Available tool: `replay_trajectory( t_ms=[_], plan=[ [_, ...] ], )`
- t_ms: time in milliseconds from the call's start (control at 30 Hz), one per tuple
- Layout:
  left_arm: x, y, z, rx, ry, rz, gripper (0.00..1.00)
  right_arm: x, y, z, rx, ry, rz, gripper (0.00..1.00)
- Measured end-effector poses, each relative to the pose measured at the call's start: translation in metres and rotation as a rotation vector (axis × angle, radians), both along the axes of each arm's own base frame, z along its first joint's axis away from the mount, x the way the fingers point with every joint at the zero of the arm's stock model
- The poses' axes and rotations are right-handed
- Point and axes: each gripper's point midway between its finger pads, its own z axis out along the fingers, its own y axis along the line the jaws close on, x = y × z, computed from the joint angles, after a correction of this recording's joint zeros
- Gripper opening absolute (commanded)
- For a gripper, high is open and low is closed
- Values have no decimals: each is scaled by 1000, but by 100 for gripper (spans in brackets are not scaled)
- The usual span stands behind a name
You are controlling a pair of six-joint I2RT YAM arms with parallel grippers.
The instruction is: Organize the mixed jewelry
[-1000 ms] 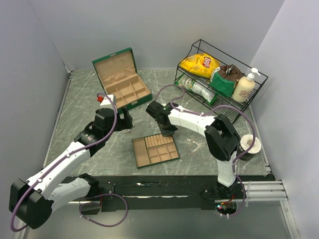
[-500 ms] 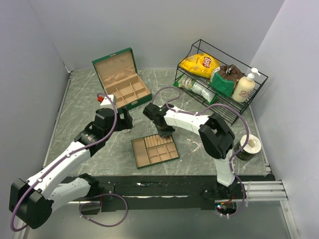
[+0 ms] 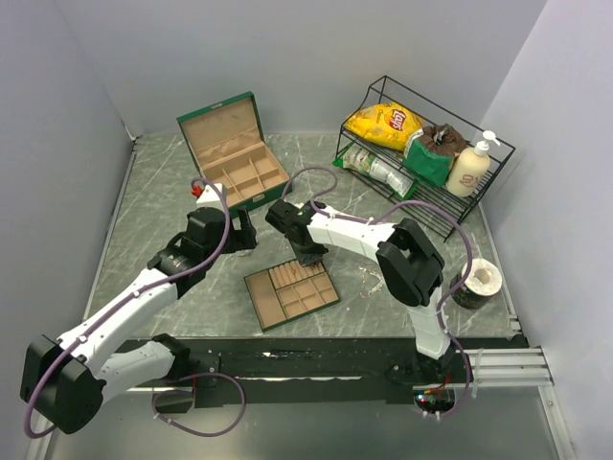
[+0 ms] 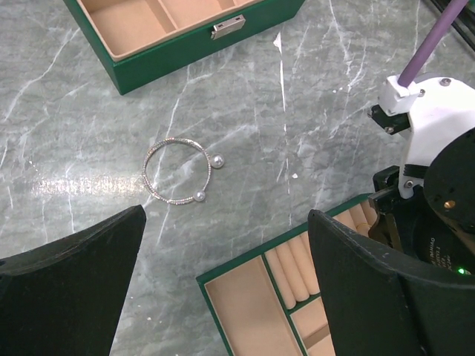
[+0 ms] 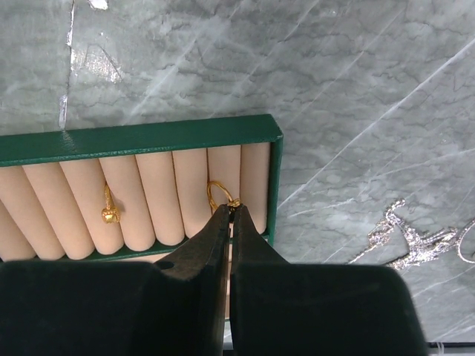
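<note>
Two grippers — how do they stand?
— My left gripper point(image 4: 225, 216) gapes above the wire bangle point(image 4: 178, 172) on the table point(image 4: 74, 133); my right gripper point(image 5: 230, 211) is pinched on a gold ring point(image 5: 217, 191) in the tray's point(image 5: 148, 138) rolls.

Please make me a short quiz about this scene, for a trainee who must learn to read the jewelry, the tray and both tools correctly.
1. True or false: the bangle lies on the table, in neither the green box nor the tray.
2. The right tool has its jaws shut. Its tips are: A at the bangle; B at a gold ring in the tray's rolls; C inside the green box.
3. Is the left tool open or shut?
Key: 1 true; 2 B; 3 open.
</note>
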Motion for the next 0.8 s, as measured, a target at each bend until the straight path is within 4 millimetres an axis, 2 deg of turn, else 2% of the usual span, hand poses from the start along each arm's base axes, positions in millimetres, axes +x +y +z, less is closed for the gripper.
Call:
replay_trajectory(
  t_ms=[300,533,800],
  plan=[
    [-2,11,-8,-1,37,73,96,-4,4,0,-8,-11,13,4],
    [-11,16,-19,-87,111,167,96,-5,6,-2,-23,-22,17,4],
    [-50,14,-48,-241,224,199,98,-5,7,-4,-31,-28,11,4]
  ],
)
